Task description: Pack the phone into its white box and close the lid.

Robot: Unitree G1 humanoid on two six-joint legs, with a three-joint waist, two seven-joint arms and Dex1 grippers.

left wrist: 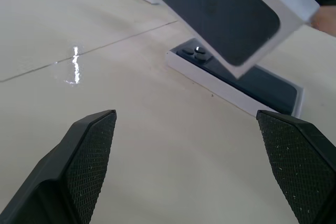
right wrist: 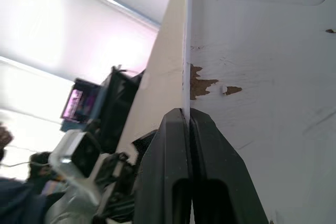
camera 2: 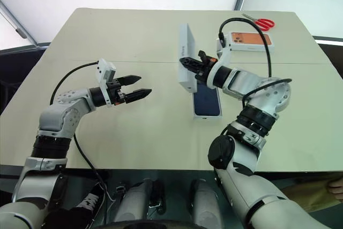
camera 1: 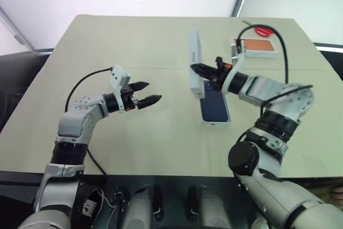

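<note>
Lid (camera 2: 186, 57), a shallow white rectangular cardboard cover with a dark phone picture on its outer face, hangs tilted on edge above the table, pinched by one wall in the right gripper (camera 2: 188, 63), whose black fingers are closed tight on the thin card; it looks light and fairly stiff, so a wall pinch should hold, though it may swing. White shallow cardboard box (camera 1: 215, 112) lies just beneath with the slim navy-blue phone (camera 1: 214, 105) already seated inside. Left gripper (camera 1: 144, 94) hovers well apart, fingers spread wide, holding nothing.
</note>
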